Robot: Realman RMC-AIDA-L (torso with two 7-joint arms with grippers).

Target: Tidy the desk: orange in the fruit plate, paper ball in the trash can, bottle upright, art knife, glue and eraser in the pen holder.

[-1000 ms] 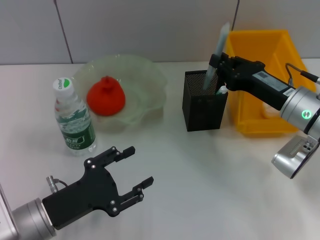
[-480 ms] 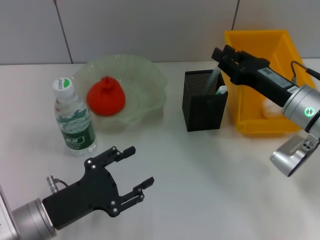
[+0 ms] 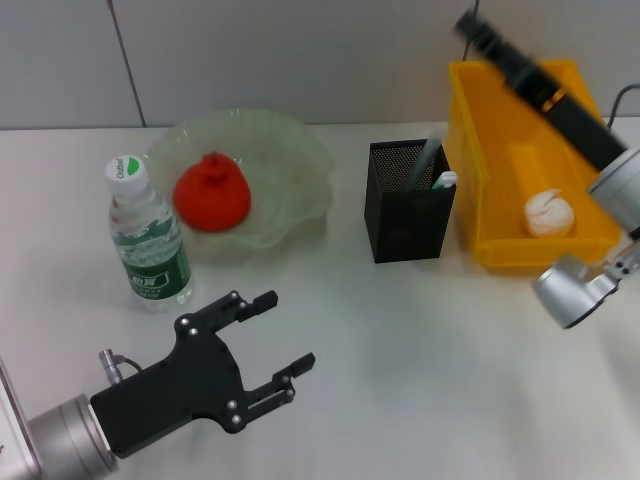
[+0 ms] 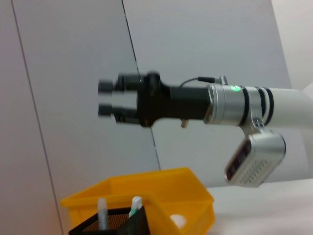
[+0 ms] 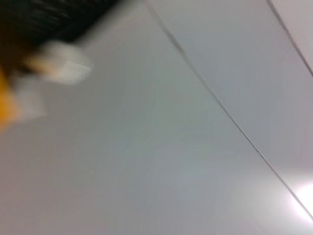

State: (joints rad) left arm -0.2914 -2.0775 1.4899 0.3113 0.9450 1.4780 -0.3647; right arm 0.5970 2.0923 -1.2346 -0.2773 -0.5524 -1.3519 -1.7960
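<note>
Desk nearly tidied, right arm raised above the bin.

One matte orange (image 3: 211, 193) sits in the ruffled translucent fruit plate (image 3: 300, 165); one clear bottle (image 3: 148, 243) stands upright beyond the left gripper (image 3: 272, 347), fingers apart. One crumpled paper ball (image 3: 549, 213) lies in the yellow trash can (image 3: 490, 160); the mesh pen holder (image 3: 403, 203) shows two items. Right gripper (image 4: 106, 100) blurred; fingers' state unclear.

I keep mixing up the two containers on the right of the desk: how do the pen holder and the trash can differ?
The pen holder is black metal mesh, small and taller than wide; the trash can is bright yellow solid plastic, far bigger and wide. The pen holder has slim items standing up out of it; the trash can has the white paper ball lying inside. Both are open-topped and stand side by side.
</note>
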